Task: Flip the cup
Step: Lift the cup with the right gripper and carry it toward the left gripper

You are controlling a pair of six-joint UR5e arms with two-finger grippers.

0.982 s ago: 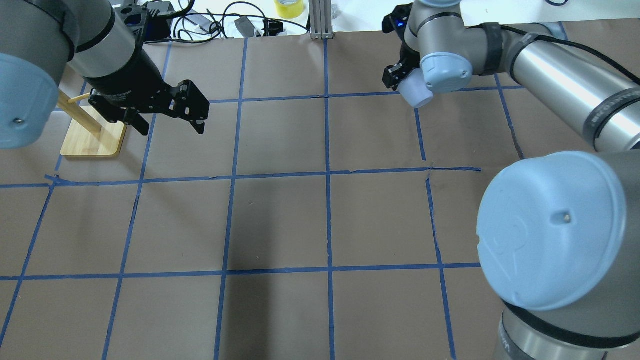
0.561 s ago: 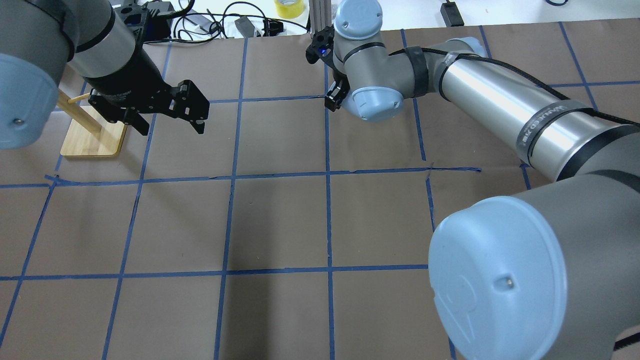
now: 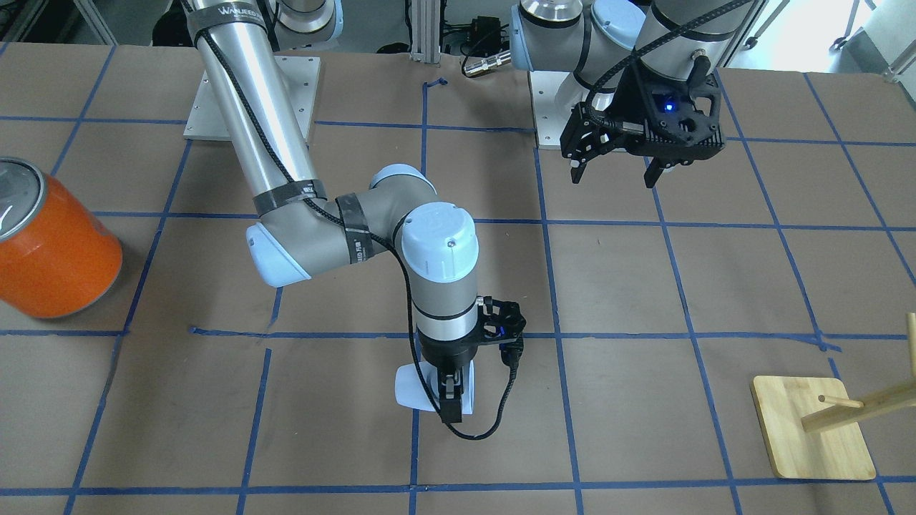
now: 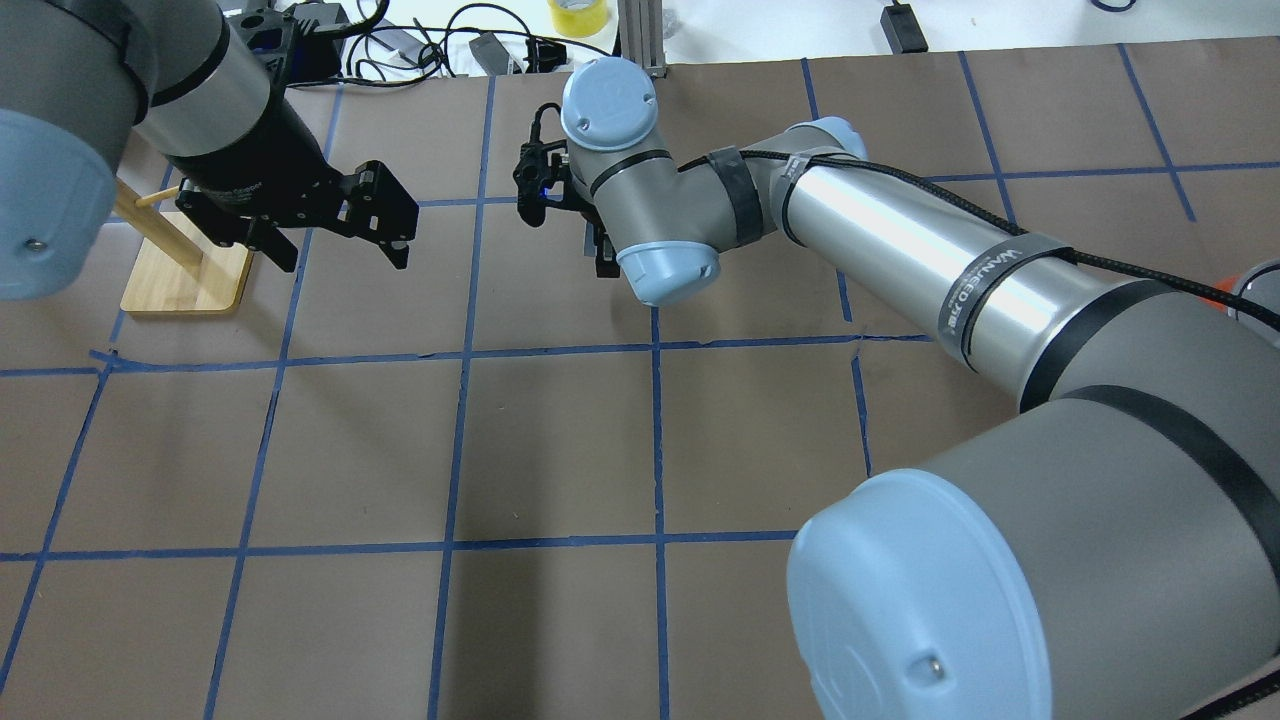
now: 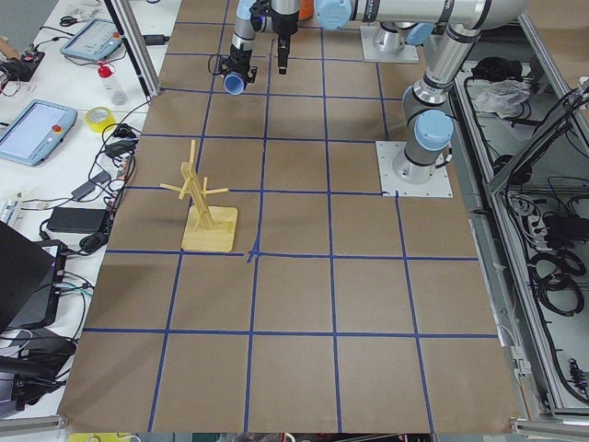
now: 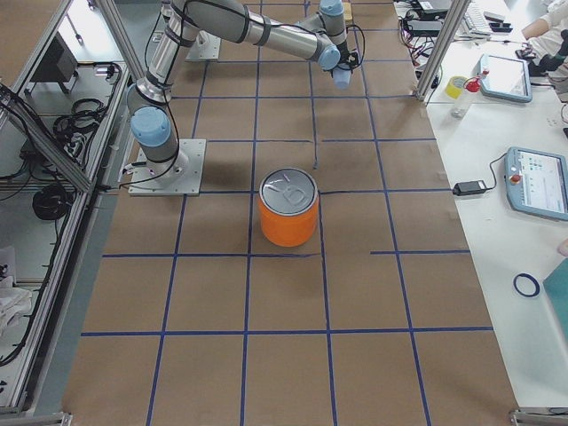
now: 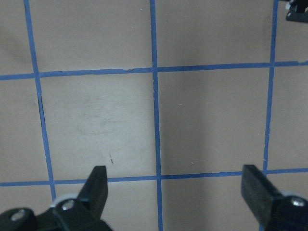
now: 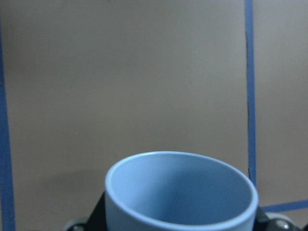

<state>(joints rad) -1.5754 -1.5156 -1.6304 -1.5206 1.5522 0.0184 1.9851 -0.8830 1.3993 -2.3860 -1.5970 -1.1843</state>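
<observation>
Viewed from the operators' side. Nearest stands the wooden peg stand (image 3: pixel 812 436). Next, the right gripper (image 3: pixel 449 395) is clamped across the cup (image 3: pixel 406 390), which hangs on its side, apparently just clear of the table paper (image 3: pixel 644 429) near the centre line. Its blue-grey mouth shows in the wrist view. Farther back sits the orange container (image 3: pixel 50 250). Farthest is the left gripper (image 3: pixel 614 175), jaws spread and empty. Good practice: roll the wrist until the cup's axis is vertical, lower to contact, then release.

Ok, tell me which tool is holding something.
The right tool, shut on the pale blue cup; the left tool hangs open and empty.
</observation>
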